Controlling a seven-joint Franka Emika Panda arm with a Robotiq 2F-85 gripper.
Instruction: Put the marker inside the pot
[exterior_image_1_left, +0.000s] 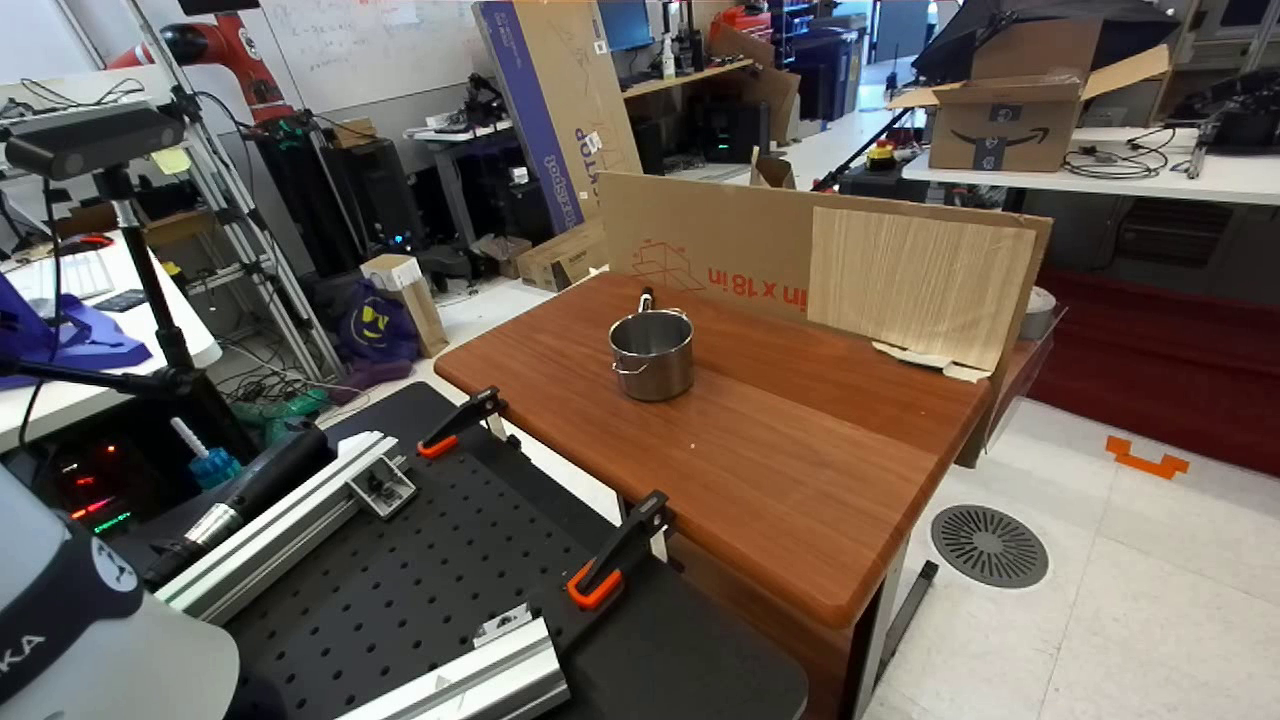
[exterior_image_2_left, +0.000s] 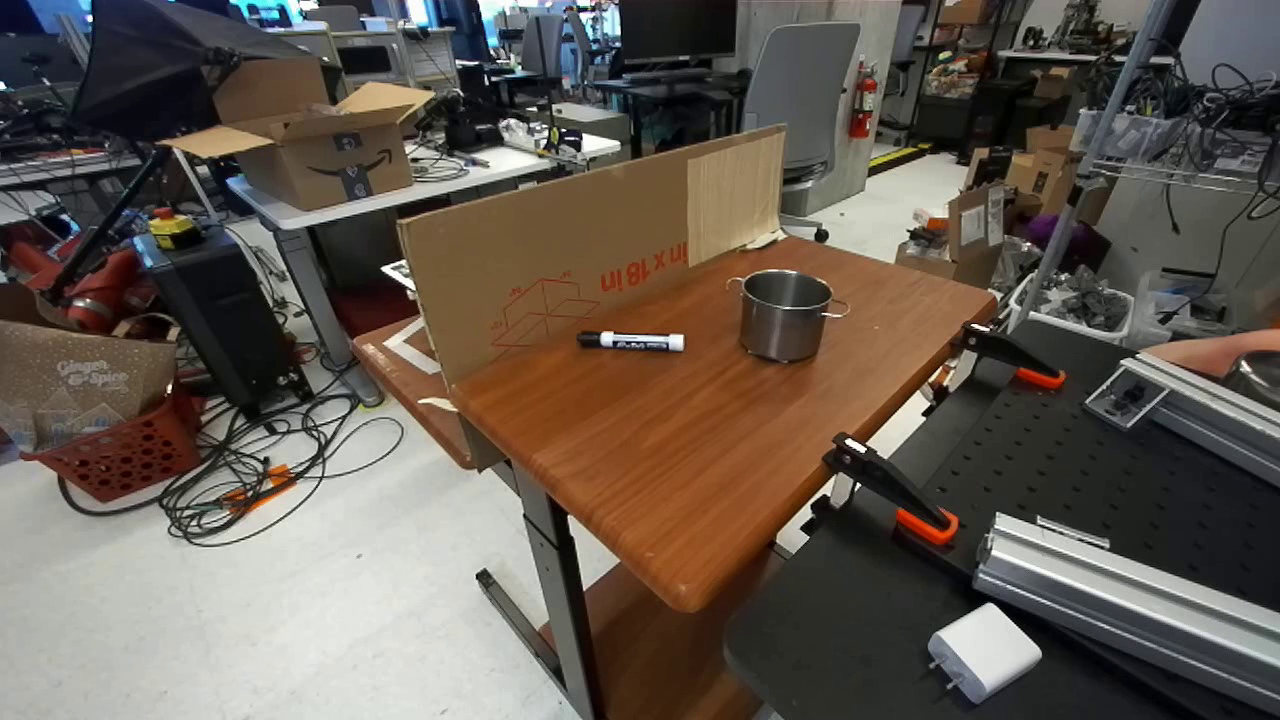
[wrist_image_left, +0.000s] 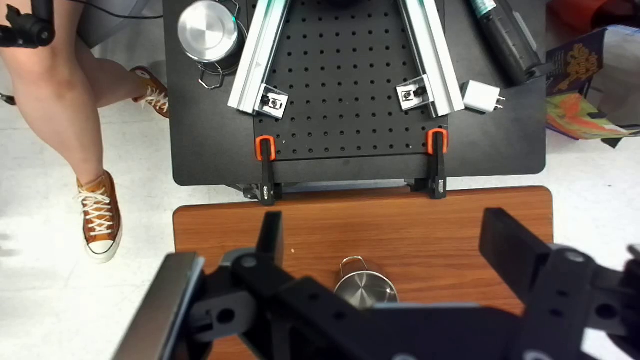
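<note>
The pot (exterior_image_1_left: 655, 365) is a small grey metal pot with thin wire side handles, upright on the brown wooden table; it also shows in an exterior view (exterior_image_2_left: 782, 325). The marker (exterior_image_2_left: 645, 342), white with a black cap and label, lies on the table beside the pot and apart from it, near the cardboard. In an exterior view only the marker's capped end (exterior_image_1_left: 648, 299) shows behind the pot. My gripper (wrist_image_left: 382, 235) is open with nothing between its fingers, high above the table. In the wrist view it partly covers the pot (wrist_image_left: 365, 289); the marker is hidden there.
A cardboard panel (exterior_image_2_left: 560, 250) stands along the table's far edge. A black perforated platform (wrist_image_left: 345, 85) with metal rails and two orange-black clamps (exterior_image_1_left: 615, 560) adjoins the table. Another metal pot (wrist_image_left: 207, 32) and a white charger (wrist_image_left: 481, 96) lie on it. A person's legs (wrist_image_left: 55, 95) are beside it.
</note>
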